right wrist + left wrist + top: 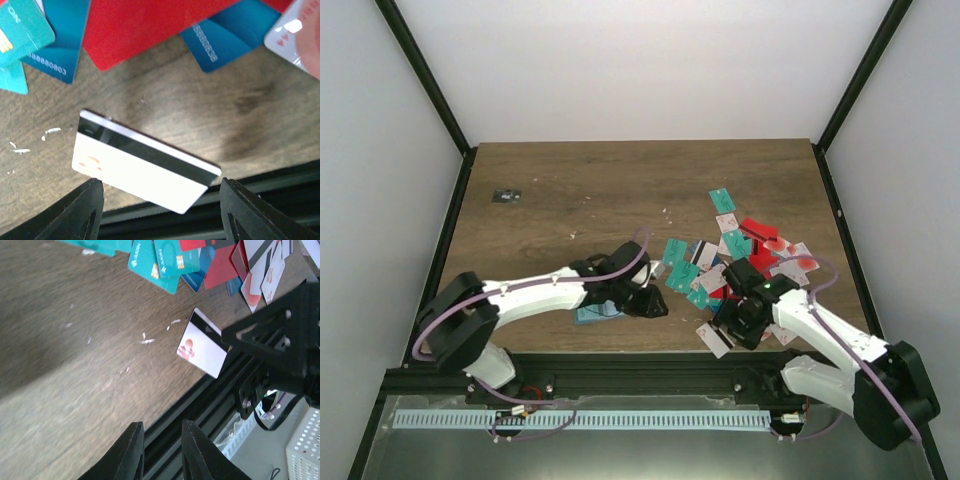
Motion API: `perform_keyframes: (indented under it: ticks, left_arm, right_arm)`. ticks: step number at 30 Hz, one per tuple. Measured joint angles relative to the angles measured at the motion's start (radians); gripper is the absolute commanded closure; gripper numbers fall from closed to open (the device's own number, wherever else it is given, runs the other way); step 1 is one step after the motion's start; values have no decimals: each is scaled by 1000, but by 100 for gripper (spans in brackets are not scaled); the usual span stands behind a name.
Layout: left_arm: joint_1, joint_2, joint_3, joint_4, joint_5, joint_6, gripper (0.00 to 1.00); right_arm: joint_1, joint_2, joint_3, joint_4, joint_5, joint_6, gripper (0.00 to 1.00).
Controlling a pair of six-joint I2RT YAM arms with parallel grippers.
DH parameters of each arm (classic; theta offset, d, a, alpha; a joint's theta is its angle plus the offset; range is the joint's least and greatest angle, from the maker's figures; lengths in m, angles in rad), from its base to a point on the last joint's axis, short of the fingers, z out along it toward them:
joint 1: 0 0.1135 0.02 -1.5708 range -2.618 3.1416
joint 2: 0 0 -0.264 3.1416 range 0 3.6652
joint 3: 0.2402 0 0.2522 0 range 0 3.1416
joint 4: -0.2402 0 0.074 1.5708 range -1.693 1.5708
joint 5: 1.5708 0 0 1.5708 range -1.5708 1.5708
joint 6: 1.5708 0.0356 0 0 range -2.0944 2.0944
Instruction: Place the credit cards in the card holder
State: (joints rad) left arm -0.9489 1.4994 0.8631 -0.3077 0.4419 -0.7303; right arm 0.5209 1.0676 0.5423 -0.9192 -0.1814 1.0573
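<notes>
The credit cards (745,250) lie in a loose heap of teal, red, white and blue on the right of the table. One white card with a dark stripe (140,167) lies apart at the table's front edge, one corner past it, also seen as the white card (717,340) (202,347). My right gripper (160,182) (732,325) stands open with a finger on each side of that card, not gripping it. The blue-grey card holder (597,314) lies flat under my left arm. My left gripper (160,425) (655,305) is narrowly open, with nothing between its fingers.
The black frame rail (200,405) runs along the table's front edge just past both grippers. A tiny black object with white marks (505,196) sits at the far left. The right arm's black head (280,340) is close to the left gripper. A white perforated bin (305,445) stands below the table.
</notes>
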Motion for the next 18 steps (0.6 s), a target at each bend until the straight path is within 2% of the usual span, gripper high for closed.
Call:
perform_keyframes:
  ticks: [5, 11, 18]
  left_arm:
    - [-1, 168, 123, 16, 42, 45, 77]
    - [-13, 324, 254, 14, 99, 87, 77]
    - [-26, 463, 393, -10, 154, 134, 77]
  right_arm:
    - [2, -81, -3, -56, -46, 46, 33]
    - [31, -157, -90, -26, -128, 143, 33]
    - [42, -179, -135, 6, -155, 224, 33]
